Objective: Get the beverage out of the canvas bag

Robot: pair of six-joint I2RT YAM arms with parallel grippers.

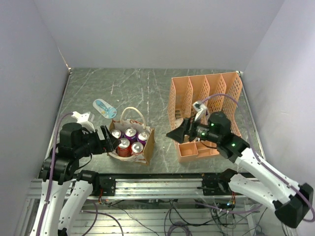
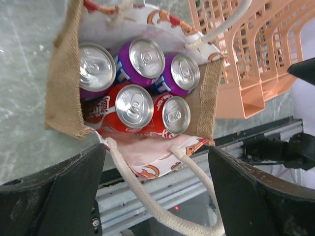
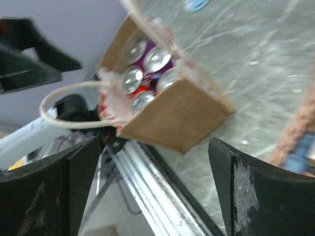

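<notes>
The canvas bag (image 1: pixel 149 143) stands open near the table's front edge, left of centre. It holds several upright drink cans, purple ones (image 1: pixel 130 132) at the back and red ones (image 1: pixel 123 145) in front. My left gripper (image 1: pixel 110 139) is open and empty at the bag's left side. In the left wrist view the bag (image 2: pixel 64 83) shows the red cans (image 2: pixel 134 105) and purple cans (image 2: pixel 147 56), and a cream handle (image 2: pixel 137 196) loops between the fingers of the gripper (image 2: pixel 157 196). My right gripper (image 1: pixel 176 132) is open and empty, right of the bag and apart from it (image 3: pixel 182 113).
An orange plastic file rack (image 1: pixel 204 105) stands at the right, just behind my right gripper, and shows in the left wrist view (image 2: pixel 246 59). A small blue and white object (image 1: pixel 104 108) lies behind the bag. The metal rail (image 1: pixel 162 184) runs along the near edge.
</notes>
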